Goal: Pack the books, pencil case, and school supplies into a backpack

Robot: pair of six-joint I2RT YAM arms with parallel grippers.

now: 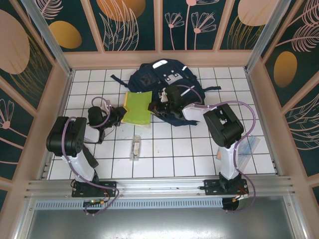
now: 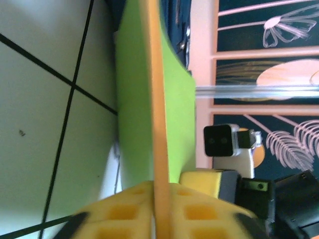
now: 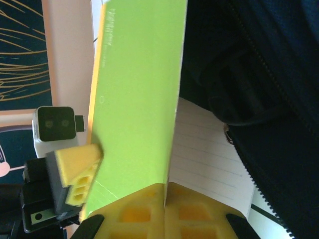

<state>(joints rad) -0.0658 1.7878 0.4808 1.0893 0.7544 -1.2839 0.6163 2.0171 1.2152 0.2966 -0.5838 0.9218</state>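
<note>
The left pincer (image 2: 158,195) is clamped shut on the left edge of the book (image 1: 137,107); the orange spine (image 2: 158,99) stands edge-on between its fingers, with the green cover on both sides of it. The right pincer (image 3: 164,199) is clamped shut on the book's right edge, beside the backpack (image 1: 167,82). The book spans the gap between both pincers, overlapping the backpack's left side; the backpack lies at far centre of the worktop (image 1: 189,149). A clear box (image 1: 135,148) lies near centre, well apart; a pouch (image 1: 247,147) lies at right.
</note>
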